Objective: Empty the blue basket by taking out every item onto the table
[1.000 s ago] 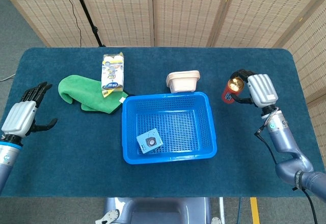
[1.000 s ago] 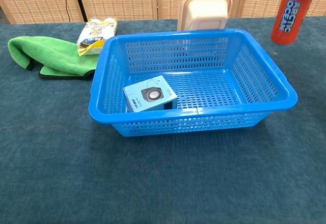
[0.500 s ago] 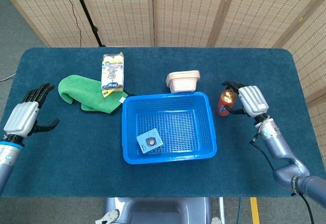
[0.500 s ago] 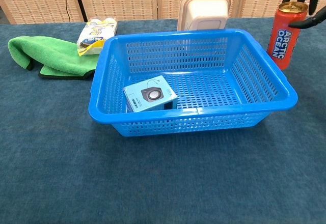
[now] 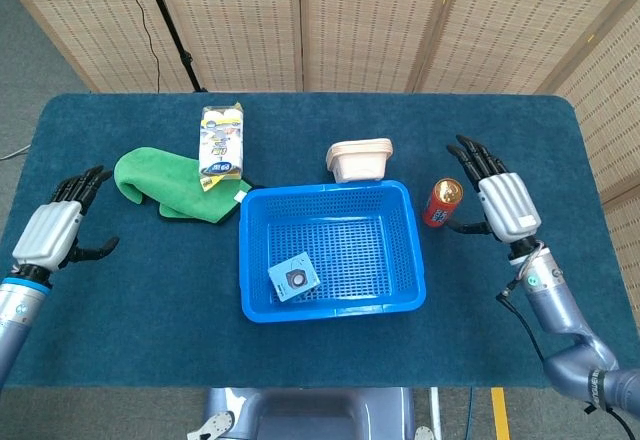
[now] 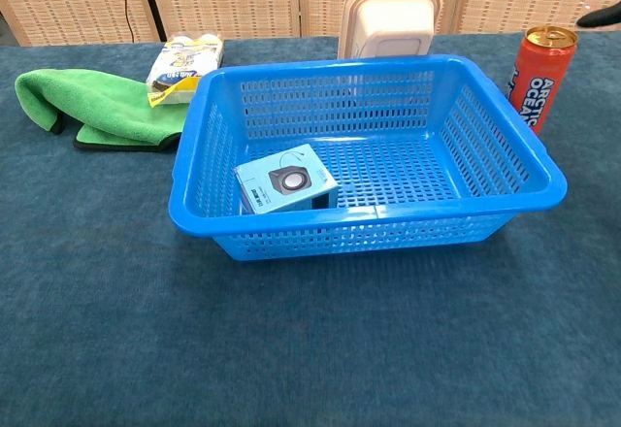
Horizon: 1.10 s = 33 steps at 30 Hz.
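Note:
The blue basket (image 5: 413, 250) (image 6: 524, 170) stands mid-table and holds one light blue box (image 5: 293, 278) (image 6: 286, 181) with a round dark speaker picture, near its front left corner. A red can (image 5: 441, 202) (image 6: 539, 76) stands upright on the table just right of the basket. My right hand (image 5: 503, 200) is open beside the can, a little to its right, fingers spread and off it; in the chest view only a dark fingertip (image 6: 602, 16) shows. My left hand (image 5: 57, 228) hovers open at the table's left edge, holding nothing.
A green cloth (image 5: 165, 185) (image 6: 82, 105) lies left of the basket, with a yellow and white packet (image 5: 221, 141) (image 6: 184, 65) behind it. A beige lidded container (image 5: 360, 158) (image 6: 391, 17) stands right behind the basket's far wall. Wicker screens close the back.
The right hand brought the red can down from the air onto the table right of the basket, then let go and drew back with fingers spread. The left hand sank slightly.

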### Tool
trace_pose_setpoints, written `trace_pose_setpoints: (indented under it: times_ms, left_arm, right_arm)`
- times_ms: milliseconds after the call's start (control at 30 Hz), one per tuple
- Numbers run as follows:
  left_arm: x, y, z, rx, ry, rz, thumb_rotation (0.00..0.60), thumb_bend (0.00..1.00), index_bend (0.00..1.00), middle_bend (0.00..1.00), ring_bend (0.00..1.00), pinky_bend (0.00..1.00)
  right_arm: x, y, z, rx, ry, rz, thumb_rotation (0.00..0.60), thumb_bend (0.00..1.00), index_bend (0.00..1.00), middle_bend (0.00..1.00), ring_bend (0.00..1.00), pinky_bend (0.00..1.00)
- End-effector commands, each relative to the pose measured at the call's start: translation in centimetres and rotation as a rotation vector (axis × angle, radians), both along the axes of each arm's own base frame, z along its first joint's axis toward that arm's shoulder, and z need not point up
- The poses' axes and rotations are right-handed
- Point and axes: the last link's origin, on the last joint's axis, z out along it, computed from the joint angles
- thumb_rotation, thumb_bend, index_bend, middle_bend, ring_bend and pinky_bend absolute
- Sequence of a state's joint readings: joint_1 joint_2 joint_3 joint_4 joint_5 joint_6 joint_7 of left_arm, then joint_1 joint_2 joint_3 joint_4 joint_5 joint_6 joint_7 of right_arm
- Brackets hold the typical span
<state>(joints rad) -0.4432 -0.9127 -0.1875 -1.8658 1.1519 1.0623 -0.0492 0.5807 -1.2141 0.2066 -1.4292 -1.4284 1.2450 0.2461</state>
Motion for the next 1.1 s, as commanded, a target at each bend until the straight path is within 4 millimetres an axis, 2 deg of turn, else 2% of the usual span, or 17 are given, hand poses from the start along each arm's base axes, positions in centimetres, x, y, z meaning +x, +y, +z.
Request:
trace_pose_setpoints:
  times_ms: [33,100,167,233,333,533,633,733,1100]
  left_arm:
    - [1.0,0.3,-1.0,-0.093,0.006,-0.015,0.600,0.28,0.00,0.00,0.00,0.00]
    - [2.4,0.6,-1.2,-0.148,0.014,-0.050,0.600,0.28,0.00,0.00,0.00,0.00]
    - [3.8,0.8,-1.4,-0.193,0.033,-0.092,0.600,0.27,0.00,0.00,0.00,0.00]
    - [6.6,0.8,-2.1,-0.269,0.078,-0.180,0.600,0.23,0.00,0.00,0.00,0.00]
    - [9.5,0.7,-2.7,-0.332,0.120,-0.261,0.600,0.11,0.00,0.00,0.00,0.00]
    - [14.3,0.5,-3.3,-0.375,0.155,-0.361,0.600,0.09,0.00,0.00,0.00,0.00]
    - [17.3,0.6,-4.6,-0.378,0.214,-0.448,0.600,0.09,0.00,0.00,0.00,0.00]
    - [18.8,1.1,-6.3,-0.378,0.238,-0.477,0.600,0.09,0.00,0.00,0.00,0.00]
    - [21.4,1.3,-13.4,-0.454,0.317,-0.417,0.600,0.09,0.00,0.00,0.00,0.00]
  right_arm:
    - [-1.4,2.6,2.6,-0.061,0.054,-0.006,0.600,0.00,0.00,0.00,0.00,0.05]
    - [-2.2,3.6,3.4,-0.073,0.077,-0.022,0.600,0.00,0.00,0.00,0.00,0.00]
    - [-2.9,4.5,3.9,-0.085,0.097,-0.034,0.600,0.00,0.00,0.00,0.00,0.00]
    - [-4.4,6.1,4.3,-0.108,0.139,-0.059,0.600,0.00,0.00,0.00,0.00,0.00]
    - [-5.7,7.7,4.1,-0.116,0.163,-0.088,0.600,0.00,0.00,0.00,0.00,0.00]
    - [-7.5,9.8,3.4,-0.128,0.157,-0.124,0.600,0.00,0.00,0.00,0.00,0.00]
    - [-8.5,11.1,2.9,-0.138,0.136,-0.155,0.600,0.00,0.00,0.00,0.00,0.00]
    - [-8.9,11.6,2.7,-0.145,0.120,-0.171,0.600,0.00,0.00,0.00,0.00,0.00]
    - [-9.5,12.2,2.9,-0.171,0.102,-0.179,0.600,0.00,0.00,0.00,0.00,0.00]
